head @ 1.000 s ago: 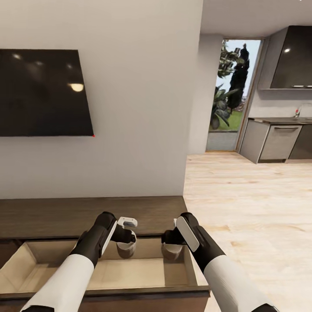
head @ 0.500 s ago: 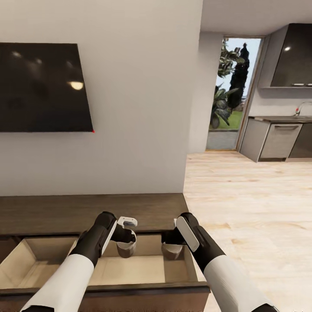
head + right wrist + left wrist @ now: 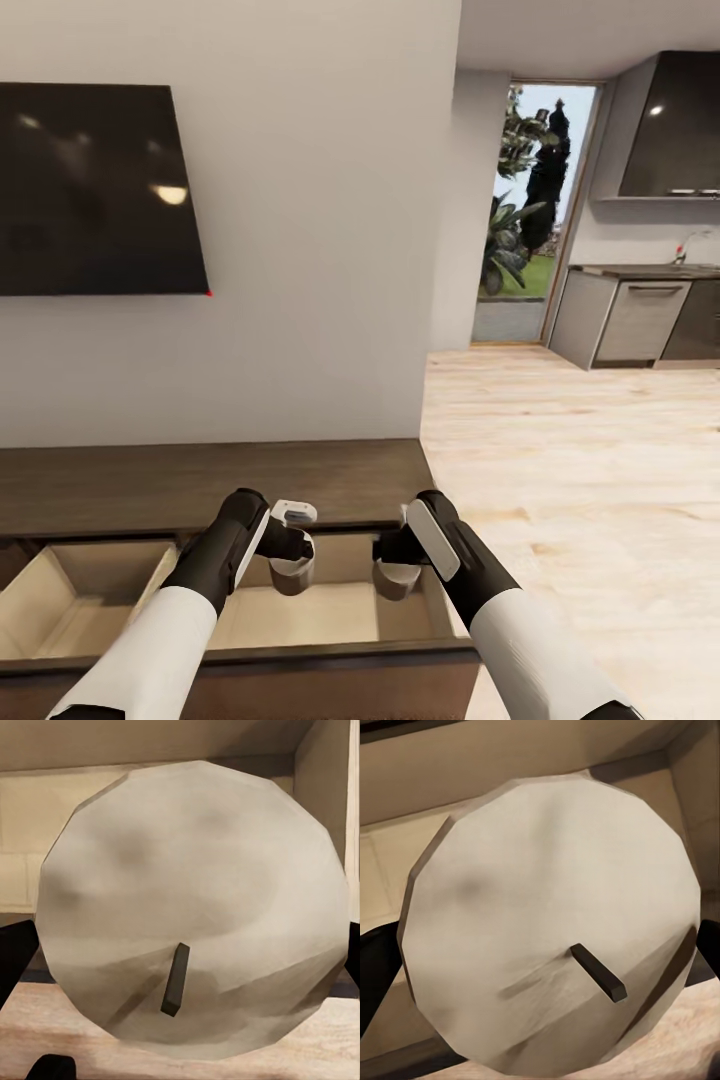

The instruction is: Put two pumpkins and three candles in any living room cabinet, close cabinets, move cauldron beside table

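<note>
My left pincer [image 3: 291, 572] and right pincer [image 3: 396, 576] each clasped a pale round dark-wicked candle [image 3: 547, 922], both poised above the open dark-brown wooden cabinet's [image 3: 330, 625] beige interior, not yet released; pumpkins, closing and cauldron apparently remained.

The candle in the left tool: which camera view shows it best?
The left wrist view: the candle shows its whole round pale top and dark wick. The head view gives only a small side glimpse of it, held in the left tool above the open cabinet. The right wrist view faces another candle.
</note>
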Tool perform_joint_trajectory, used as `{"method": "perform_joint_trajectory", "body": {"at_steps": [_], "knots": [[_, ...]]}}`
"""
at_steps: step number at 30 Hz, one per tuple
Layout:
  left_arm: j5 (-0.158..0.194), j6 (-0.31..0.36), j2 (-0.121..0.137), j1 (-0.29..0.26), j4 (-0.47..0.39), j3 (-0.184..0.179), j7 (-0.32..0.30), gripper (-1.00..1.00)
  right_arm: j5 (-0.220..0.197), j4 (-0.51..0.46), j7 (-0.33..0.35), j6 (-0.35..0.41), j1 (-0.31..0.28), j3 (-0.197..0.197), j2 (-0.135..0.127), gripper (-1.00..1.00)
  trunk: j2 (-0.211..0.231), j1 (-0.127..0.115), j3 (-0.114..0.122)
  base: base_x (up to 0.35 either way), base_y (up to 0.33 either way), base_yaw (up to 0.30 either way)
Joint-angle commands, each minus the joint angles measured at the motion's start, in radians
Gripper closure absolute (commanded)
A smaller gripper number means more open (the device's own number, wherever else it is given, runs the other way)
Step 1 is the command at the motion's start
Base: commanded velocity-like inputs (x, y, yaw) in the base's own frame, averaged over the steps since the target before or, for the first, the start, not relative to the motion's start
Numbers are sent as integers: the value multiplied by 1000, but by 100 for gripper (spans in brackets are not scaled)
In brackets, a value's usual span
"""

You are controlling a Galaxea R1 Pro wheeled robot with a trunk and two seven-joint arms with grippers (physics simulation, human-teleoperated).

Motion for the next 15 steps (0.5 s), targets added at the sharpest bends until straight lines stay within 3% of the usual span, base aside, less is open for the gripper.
{"method": "perform_joint_trajectory", "body": {"at_steps": [1,15], "knots": [[-10,3,0,0,-1,0,-9,100,-10,-1,-10,1,-1,2,0,100,-8,4,-4,0,0,-151],[-10,3,0,0,-1,0,-9,100,-10,-1,-10,1,-1,2,0,100,-106,57,-47,0,0,-29]]}}
